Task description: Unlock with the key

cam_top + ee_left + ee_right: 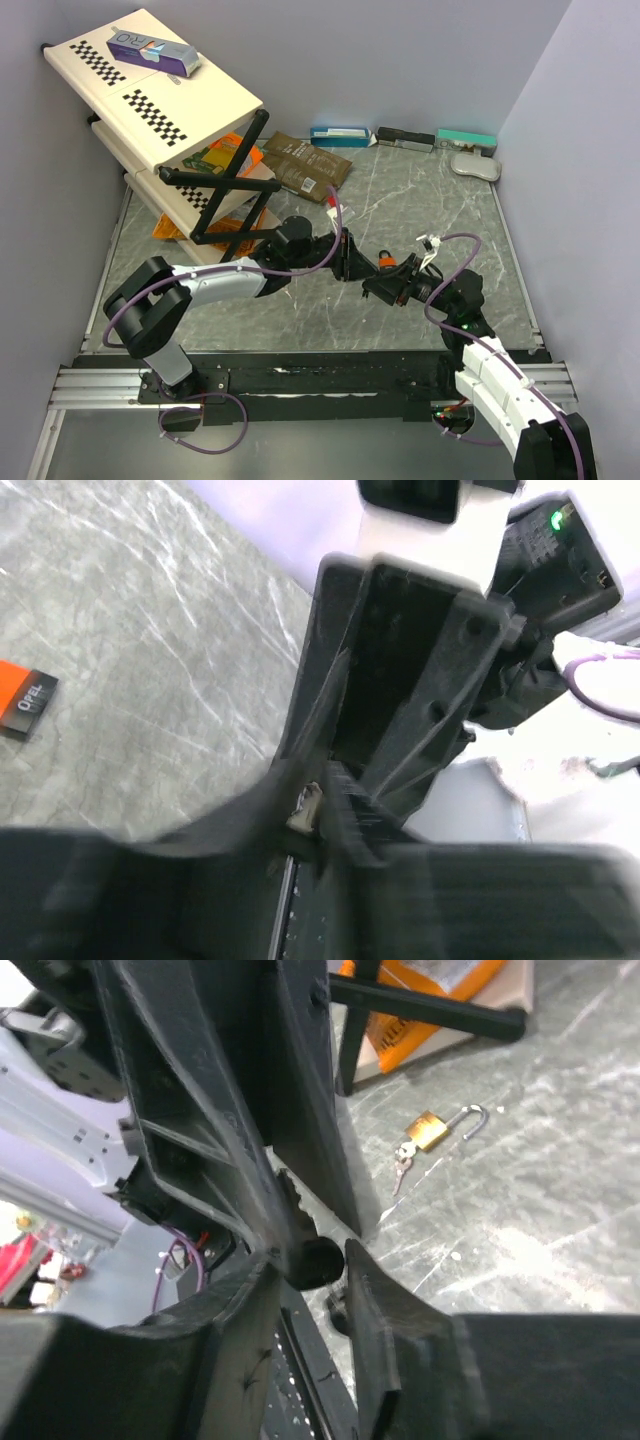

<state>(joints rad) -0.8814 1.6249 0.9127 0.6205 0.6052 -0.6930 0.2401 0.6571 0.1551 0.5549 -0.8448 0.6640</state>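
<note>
A brass padlock lies on the marble table with its shackle swung open. Small keys hang at its base. Over the table's middle my two grippers meet tip to tip. My right gripper is shut on a small black round piece; I cannot tell whether it is a key's head. My left gripper stands right against it, blurred, with its fingers a little apart and a small pale bit between them. An orange tag lies on the table.
A folding rack with a box on top stands at the back left, over orange packets. A brown pouch, flat boxes and a white object lie near the back wall. The rack's black leg is near the padlock.
</note>
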